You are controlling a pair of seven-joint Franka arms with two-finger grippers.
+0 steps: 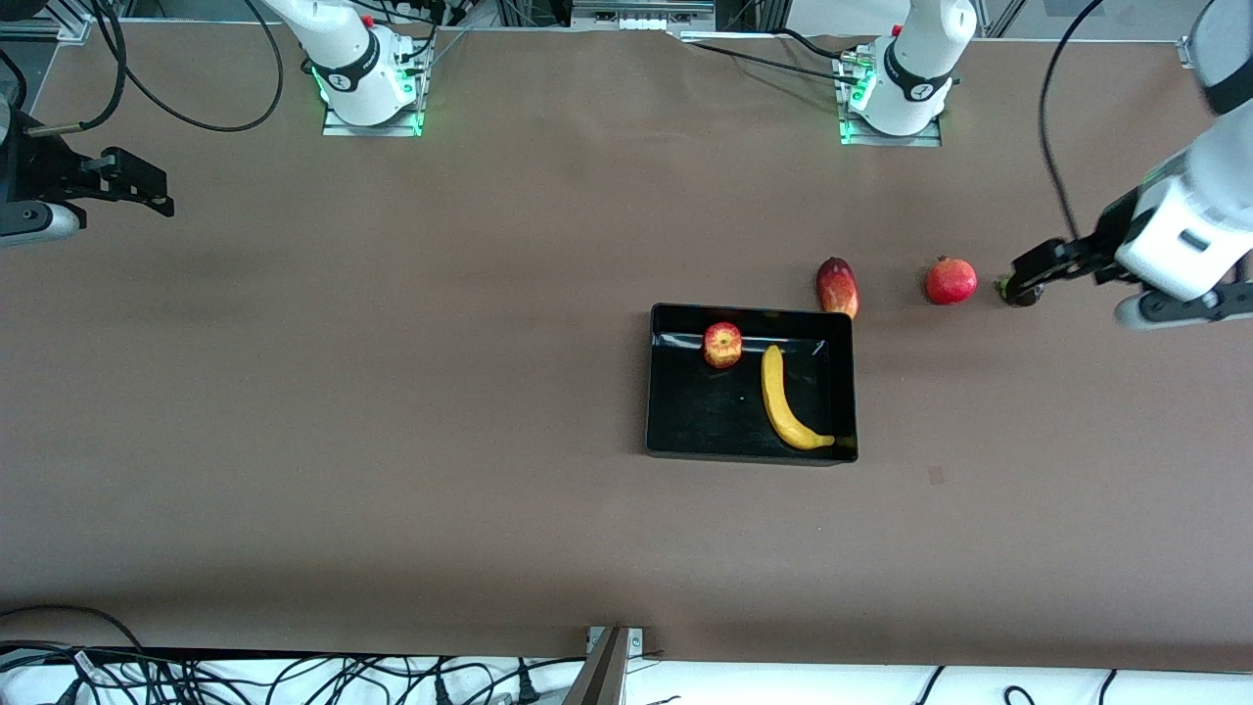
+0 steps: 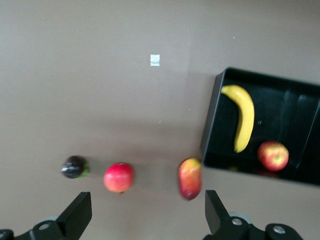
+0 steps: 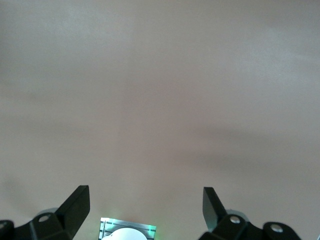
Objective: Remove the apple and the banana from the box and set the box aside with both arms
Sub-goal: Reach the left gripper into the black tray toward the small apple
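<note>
The black tray (image 1: 705, 411) lies mid-table. In it are the red-and-yellow apple (image 1: 722, 345), in the corner nearer the arms' bases, and the yellow banana (image 1: 788, 399) along the wall toward the left arm's end. The left wrist view also shows the tray (image 2: 290, 115), the apple (image 2: 273, 155) and the banana (image 2: 243, 116). My left gripper (image 1: 1028, 269) (image 2: 147, 215) is open and empty, up in the air over the left arm's end of the table. My right gripper (image 1: 157, 191) (image 3: 145, 207) is open and empty, waiting over bare table at the right arm's end.
A mango (image 1: 837, 287) (image 2: 190, 178) lies just outside the tray's corner. A red pomegranate (image 1: 951, 281) (image 2: 118, 177) and a small dark fruit with green leaves (image 1: 1018, 292) (image 2: 74, 167) lie farther toward the left arm's end. The right arm's base (image 3: 127, 230) shows in the right wrist view.
</note>
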